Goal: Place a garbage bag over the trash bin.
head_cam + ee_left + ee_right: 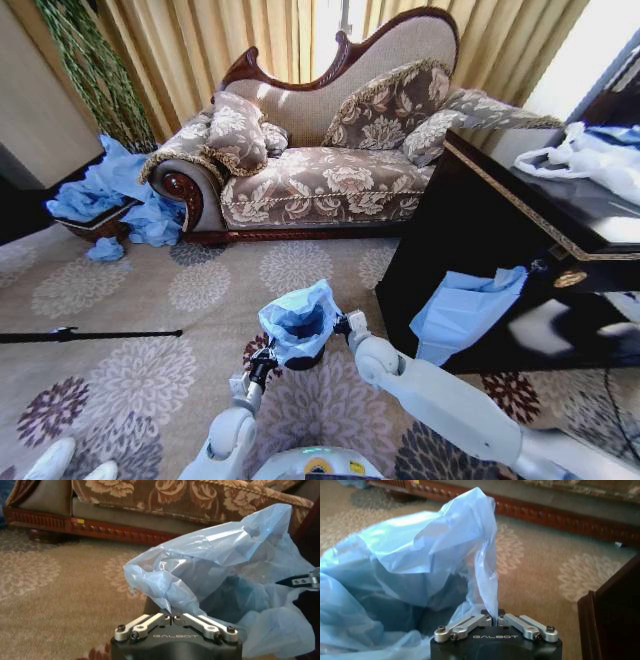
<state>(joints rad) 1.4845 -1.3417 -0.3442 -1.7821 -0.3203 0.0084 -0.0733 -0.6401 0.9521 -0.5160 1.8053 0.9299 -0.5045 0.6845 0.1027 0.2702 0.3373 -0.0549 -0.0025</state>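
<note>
On the patterned carpet (150,300) before the sofa (320,150), the garbage bag (298,318) is draping the trash bin (305,358), the left gripper (171,615) pinching its near edge, the right gripper (495,614) pinching the opposite edge beside the dark cabinet (615,626).

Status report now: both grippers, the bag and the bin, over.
Left gripper shut on garbage bag edge. Right gripper shut on opposite edge. Bag open, draped over trash bin, not pulled down. Dark cabinet close on the right; nothing blocking.
</note>
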